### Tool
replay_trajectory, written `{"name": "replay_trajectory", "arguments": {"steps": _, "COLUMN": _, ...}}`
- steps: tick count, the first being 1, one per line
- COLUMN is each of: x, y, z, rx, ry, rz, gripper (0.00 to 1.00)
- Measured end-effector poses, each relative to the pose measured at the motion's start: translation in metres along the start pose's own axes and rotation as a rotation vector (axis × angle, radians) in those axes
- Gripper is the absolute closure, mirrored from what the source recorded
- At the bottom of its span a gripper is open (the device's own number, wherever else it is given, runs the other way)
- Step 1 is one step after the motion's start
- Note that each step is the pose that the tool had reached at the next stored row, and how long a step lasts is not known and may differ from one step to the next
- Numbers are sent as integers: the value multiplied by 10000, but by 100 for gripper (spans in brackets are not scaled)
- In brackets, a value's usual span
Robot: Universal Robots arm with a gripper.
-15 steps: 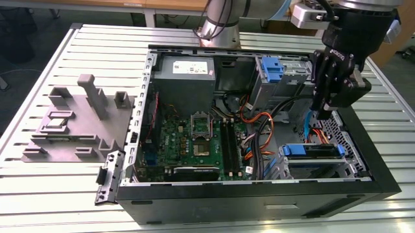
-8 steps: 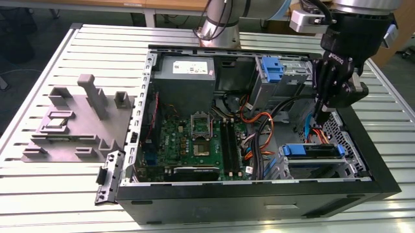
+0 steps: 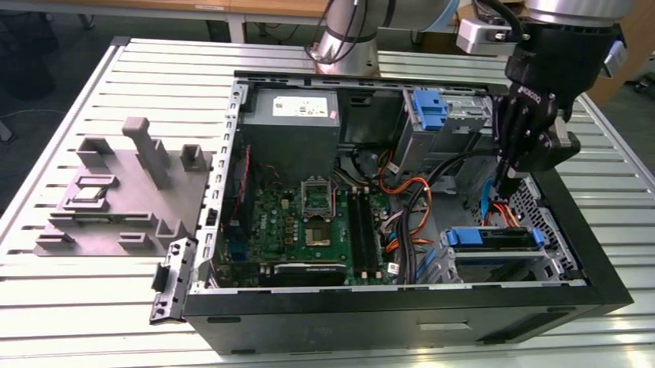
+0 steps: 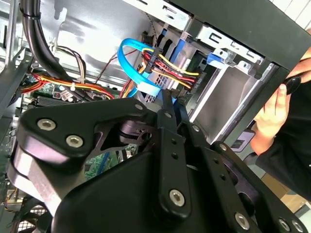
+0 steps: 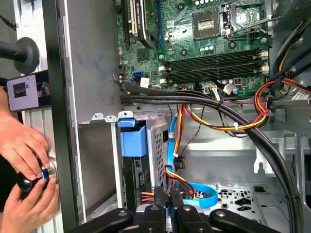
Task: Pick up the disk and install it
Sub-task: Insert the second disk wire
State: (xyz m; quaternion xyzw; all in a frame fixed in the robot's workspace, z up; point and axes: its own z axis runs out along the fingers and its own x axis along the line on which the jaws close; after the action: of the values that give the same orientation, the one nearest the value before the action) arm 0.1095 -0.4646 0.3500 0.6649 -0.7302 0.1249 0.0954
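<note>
The disk sits in the drive bay at the front corner of the open computer case, on the exterior view's right; its blue carrier bracket faces up. That blue bracket also shows in the first wrist view and in the second wrist view. My gripper hangs inside the case just behind the bay, over the blue and orange cables. Its fingers stand close together in both wrist views, with the blue cable gripped between them.
Another blue caddy and the grey power supply sit at the case's back. The motherboard fills its floor. A grey fixture stands on the slatted table. A person's hands rest at the case wall.
</note>
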Motion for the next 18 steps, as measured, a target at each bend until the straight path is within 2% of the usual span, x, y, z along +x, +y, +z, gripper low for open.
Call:
{"name": "replay_trajectory", "arguments": {"steps": 2, "x": 27, "y": -2, "z": 8, "rx": -1, "ry": -59, "rz": 4, "gripper": 84}}
{"name": "replay_trajectory", "arguments": {"steps": 4, "x": 61, "y": -4, "z": 19, "rx": 2, "ry": -160, "rz": 11, "gripper": 84}}
{"name": "replay_trajectory", "arguments": {"steps": 8, "x": 102, "y": 4, "z": 33, "rx": 21, "ry": -513, "rz": 38, "gripper": 84}}
{"name": "replay_trajectory", "arguments": {"steps": 9, "x": 105, "y": 20, "z": 32, "rx": 41, "ry": -565, "rz": 45, "gripper": 84}}
{"name": "replay_trajectory", "arguments": {"steps": 13, "x": 121, "y": 118, "z": 32, "rx": 222, "ry": -621, "rz": 102, "gripper": 84}}
{"name": "replay_trajectory", "arguments": {"steps": 14, "x": 129, "y": 132, "z": 35, "rx": 257, "ry": -657, "rz": 114, "gripper": 84}}
{"name": "replay_trajectory", "arguments": {"steps": 16, "x": 145, "y": 150, "z": 38, "rx": 303, "ry": -774, "rz": 136, "gripper": 84}}
{"name": "replay_trajectory", "arguments": {"steps": 18, "x": 164, "y": 160, "z": 45, "rx": 335, "ry": -922, "rz": 156, "gripper": 84}}
